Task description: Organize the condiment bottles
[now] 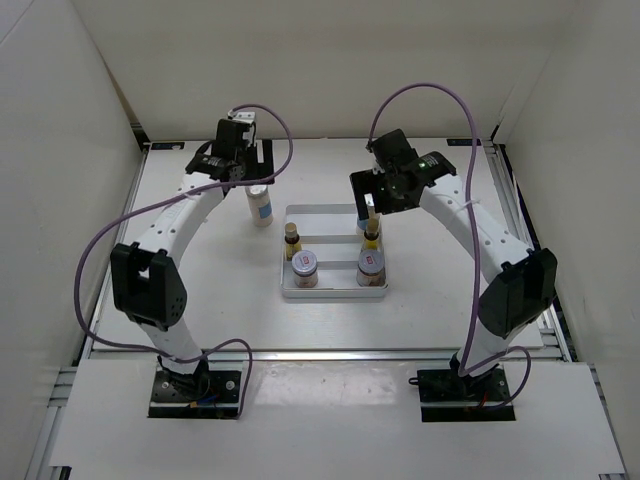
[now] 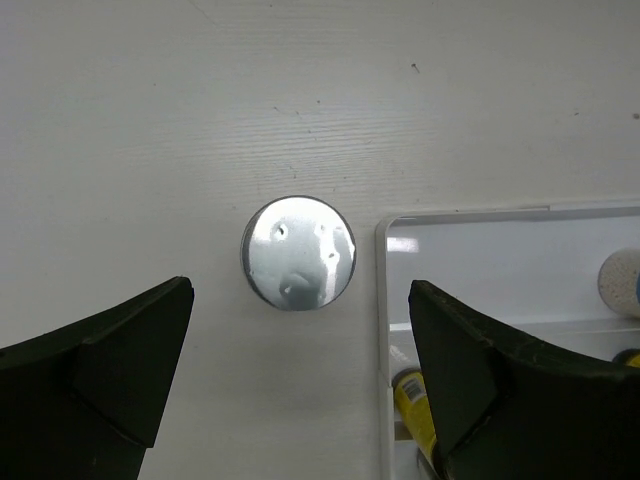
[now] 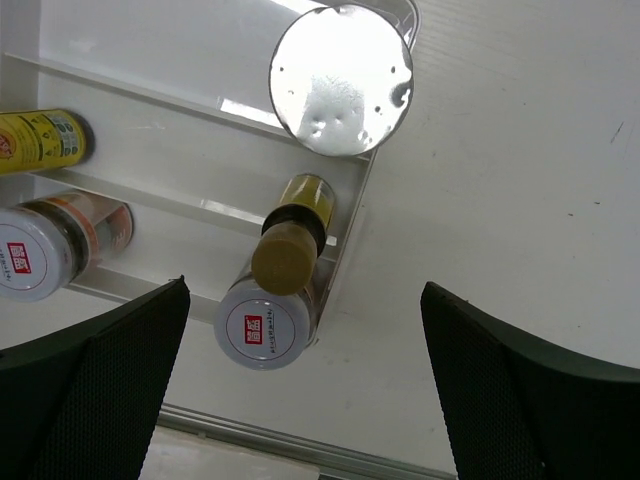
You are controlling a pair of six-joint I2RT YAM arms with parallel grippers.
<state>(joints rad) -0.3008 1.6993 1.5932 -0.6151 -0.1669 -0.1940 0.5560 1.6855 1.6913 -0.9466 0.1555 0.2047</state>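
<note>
A white silver-capped bottle (image 1: 261,207) stands on the table just left of the grey tray (image 1: 335,291). My left gripper (image 1: 257,165) hangs open above it; its cap (image 2: 298,252) shows between and ahead of the fingers. In the tray stand two yellow bottles (image 1: 292,238) (image 1: 372,236) and two silver-lidded jars (image 1: 305,265) (image 1: 371,265). My right gripper (image 1: 373,198) hovers open over the tray's far right corner, where a second silver-capped bottle (image 3: 342,78) stands behind the right yellow bottle (image 3: 285,255) and jar (image 3: 262,323).
The tray's left rim (image 2: 382,300) runs close beside the bottle on the table. White walls enclose the table on three sides. Purple cables loop off both arms.
</note>
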